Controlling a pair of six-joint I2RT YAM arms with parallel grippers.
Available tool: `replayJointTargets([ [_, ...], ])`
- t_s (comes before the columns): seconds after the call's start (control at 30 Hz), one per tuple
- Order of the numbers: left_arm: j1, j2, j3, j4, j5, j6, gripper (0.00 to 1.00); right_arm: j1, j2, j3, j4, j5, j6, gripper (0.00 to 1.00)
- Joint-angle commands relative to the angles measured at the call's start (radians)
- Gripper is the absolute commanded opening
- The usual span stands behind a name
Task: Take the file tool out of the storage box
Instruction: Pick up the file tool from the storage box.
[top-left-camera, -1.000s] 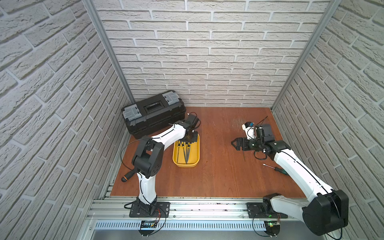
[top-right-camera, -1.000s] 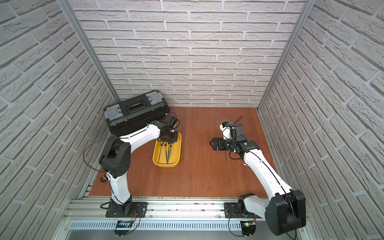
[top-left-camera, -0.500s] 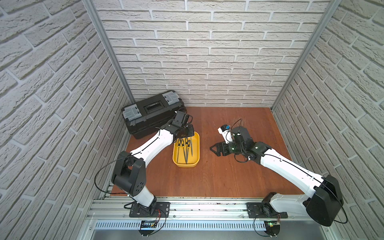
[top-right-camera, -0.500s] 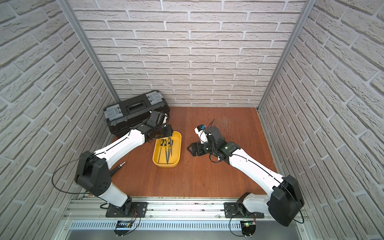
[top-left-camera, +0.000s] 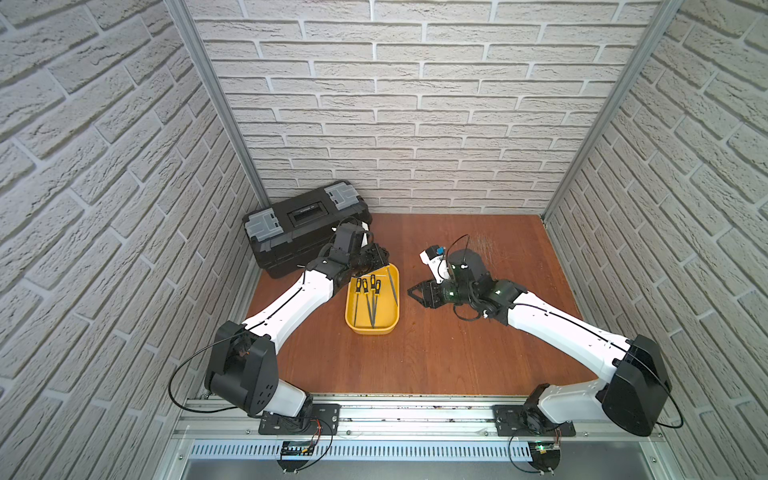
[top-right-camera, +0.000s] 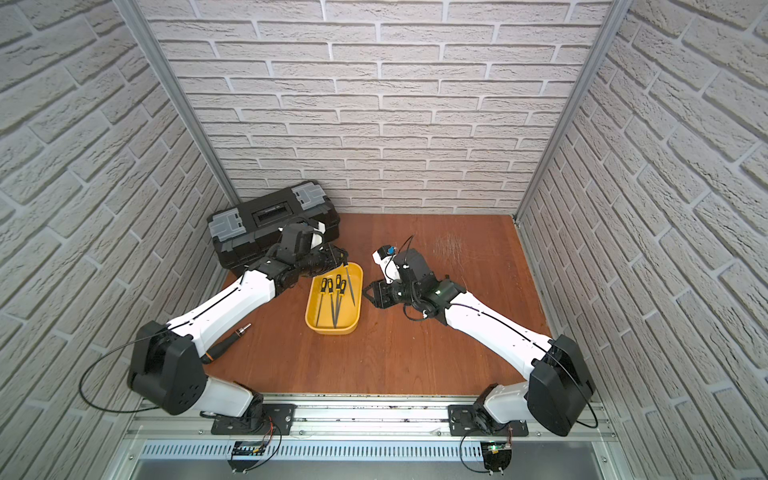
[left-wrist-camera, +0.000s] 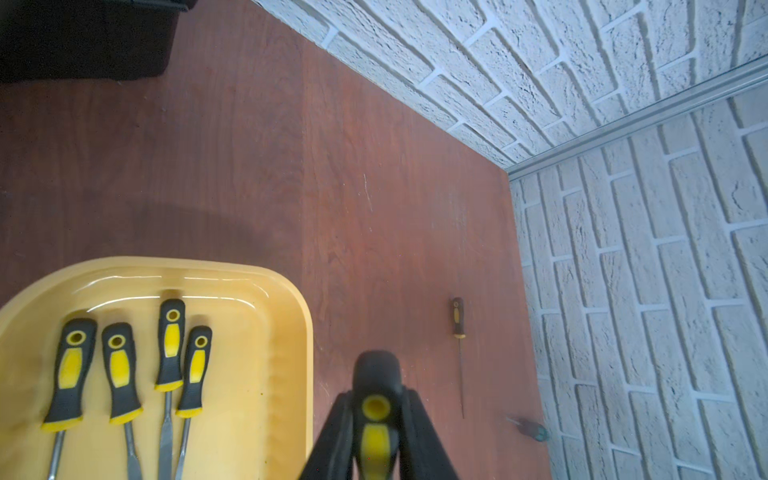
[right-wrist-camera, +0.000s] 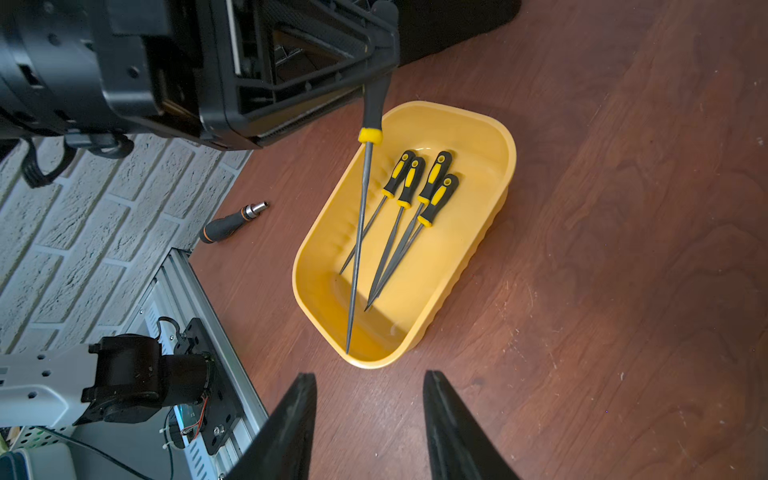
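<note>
1. The left gripper (right-wrist-camera: 378, 25) is shut tight on the black and yellow handle of one file (right-wrist-camera: 361, 232).
2. This file hangs tilted, handle up and thin point down, and its point is in the air above the yellow storage box (right-wrist-camera: 478, 257).
3. In both top views the file (top-left-camera: 392, 286) leans over the side of the storage box (top-left-camera: 372, 330) that is nearer the right arm.
4. Four other files (right-wrist-camera: 415, 195) lie flat in the storage box, side by side, with their handles toward the back wall.
5. The storage box sits on the brown table (top-left-camera: 457, 353), just in front of the black toolbox (top-left-camera: 303, 232).
6. The right gripper (right-wrist-camera: 368, 376) is raised and near the storage box. Its two fingers are apart and there is nothing between them.
7. A black screwdriver handle (top-right-camera: 230, 338) lies on the table by the left arm.
8. The left wrist view shows one more thin file (left-wrist-camera: 458, 332) on the table near the side wall. A green-handled tool (left-wrist-camera: 532, 430) lies close by it.
</note>
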Motion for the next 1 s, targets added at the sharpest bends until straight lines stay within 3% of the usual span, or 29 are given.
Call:
replayJointTargets([
  [0.0, 0.01, -0.036, -0.019, 0.119, 0.072, -0.062, 0.2, 0.007, 0.015, 0.04, 0.06, -0.034, 0.009, 0.41],
  [0.23, 0.022, -0.034, -0.03, 0.169, 0.126, -0.115, 0.21, 0.011, 0.044, 0.049, 0.079, -0.058, 0.021, 0.32],
  [0.83, 0.029, -0.041, -0.021, 0.17, 0.138, -0.123, 0.2, 0.025, 0.094, 0.08, 0.08, -0.08, 0.024, 0.2],
  [0.97, 0.029, -0.04, -0.023, 0.169, 0.137, -0.123, 0.2, 0.026, 0.103, 0.082, 0.076, -0.078, 0.022, 0.14],
])
